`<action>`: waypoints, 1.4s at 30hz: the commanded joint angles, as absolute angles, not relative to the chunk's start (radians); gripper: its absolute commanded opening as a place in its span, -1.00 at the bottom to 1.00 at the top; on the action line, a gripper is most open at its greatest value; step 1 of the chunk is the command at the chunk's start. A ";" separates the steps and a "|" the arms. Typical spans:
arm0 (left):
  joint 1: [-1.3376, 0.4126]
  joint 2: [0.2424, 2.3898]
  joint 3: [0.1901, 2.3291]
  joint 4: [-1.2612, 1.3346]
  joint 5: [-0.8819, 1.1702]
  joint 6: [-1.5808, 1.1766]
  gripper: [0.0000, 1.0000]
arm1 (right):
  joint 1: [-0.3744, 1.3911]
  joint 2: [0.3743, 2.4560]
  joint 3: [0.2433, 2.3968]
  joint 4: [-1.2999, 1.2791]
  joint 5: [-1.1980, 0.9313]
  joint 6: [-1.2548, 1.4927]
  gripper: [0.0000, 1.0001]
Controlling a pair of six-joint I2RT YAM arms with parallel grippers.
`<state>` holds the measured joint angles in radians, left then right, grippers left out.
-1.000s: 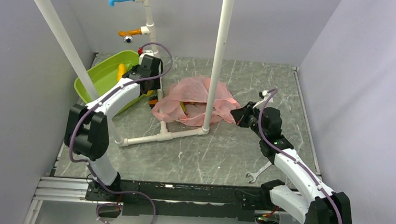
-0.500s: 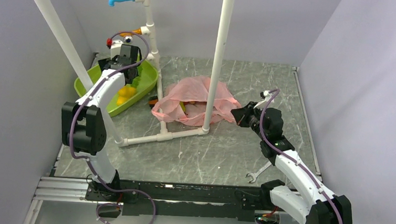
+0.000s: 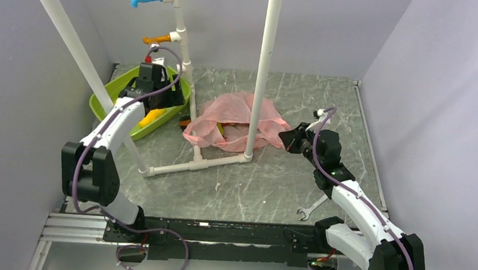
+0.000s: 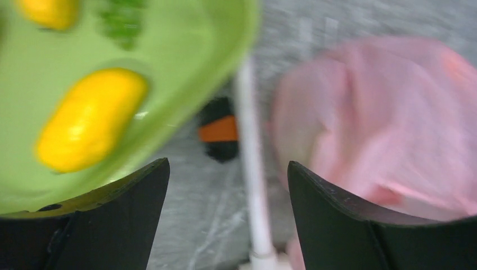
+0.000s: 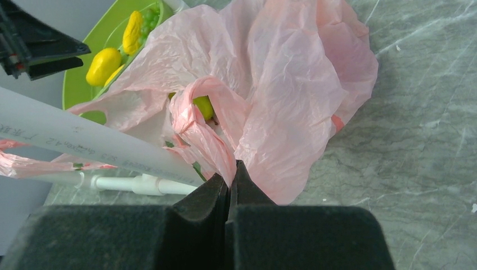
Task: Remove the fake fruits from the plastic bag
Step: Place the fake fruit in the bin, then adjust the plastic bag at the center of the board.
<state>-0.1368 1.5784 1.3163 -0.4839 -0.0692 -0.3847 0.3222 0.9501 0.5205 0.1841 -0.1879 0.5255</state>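
The pink plastic bag (image 3: 237, 119) lies crumpled around the foot of a white post. My right gripper (image 3: 285, 140) is shut on its right edge; the right wrist view shows the jaws (image 5: 230, 167) pinching a fold of the bag (image 5: 281, 84). A yellow-green piece (image 5: 203, 107) shows in the bag's mouth. My left gripper (image 3: 168, 98) hangs open and empty (image 4: 228, 163) over the right rim of the green basin (image 3: 114, 83). A yellow-orange oval fruit (image 4: 90, 126) lies in the basin (image 4: 185, 67). No red fruits show.
White pipe frame: an upright post (image 3: 263, 67) through the bag area and a floor pipe (image 3: 190, 164), also in the left wrist view (image 4: 250, 169). A black-and-orange object (image 4: 220, 135) lies between basin and bag. A wrench (image 3: 311, 208) lies near the right arm.
My left arm swung from beside the bag back over the basin's far end, then returned toward the basin's right rim. The right gripper and bag have not moved.
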 commanded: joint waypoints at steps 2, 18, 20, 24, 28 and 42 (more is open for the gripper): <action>-0.188 1.412 1.180 -0.257 0.473 -0.360 0.57 | 0.318 0.960 0.541 0.222 -0.190 0.513 -1.00; -0.539 1.567 1.154 -0.167 0.333 -0.445 0.00 | 0.319 0.936 0.539 0.204 -0.188 0.516 -1.00; -0.547 1.607 1.134 -0.100 0.350 -0.468 -0.05 | 0.319 0.928 0.537 0.199 -0.184 0.513 -1.00; -0.578 1.704 1.139 -0.082 0.321 -0.485 -0.09 | 0.319 0.921 0.532 0.196 -0.180 0.512 -1.00; -0.616 1.754 1.069 -0.045 0.244 -0.502 -0.13 | 0.319 0.927 0.520 0.204 -0.182 0.512 -1.00; -0.544 1.799 1.128 -0.029 0.201 -0.450 0.00 | 0.319 0.945 0.459 0.218 -0.182 0.512 -1.00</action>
